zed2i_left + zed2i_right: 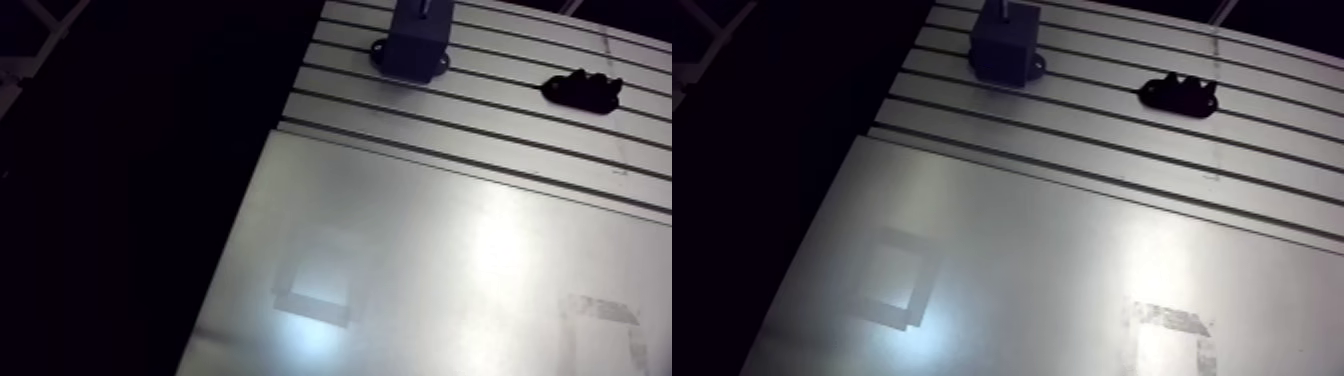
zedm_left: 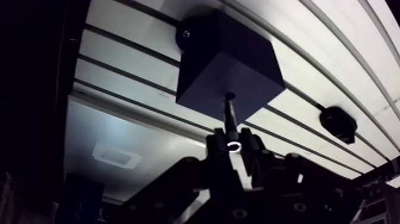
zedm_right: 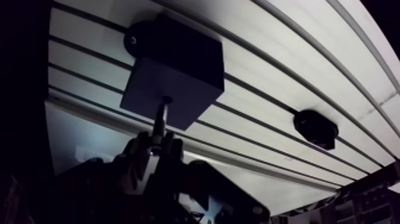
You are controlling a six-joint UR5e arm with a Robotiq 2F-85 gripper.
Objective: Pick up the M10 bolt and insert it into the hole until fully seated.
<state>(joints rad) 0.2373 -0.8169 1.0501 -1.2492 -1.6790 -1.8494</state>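
the dark block [image 2: 229, 65] is sitting on the slotted table [image 2: 125, 21], its hole [image 2: 230, 95] facing the gripper [image 2: 233, 143]. the gripper is clenching the m10 bolt [image 2: 228, 114], whose tip is meeting the hole. insertion looks barely started, so the next move is calling for a straight push until the bolt is seated. a black fixture [image 2: 338, 124] is lying well apart.

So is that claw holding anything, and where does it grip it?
The bolt, pinched by the gripper at its head end; the shank sticks out free.
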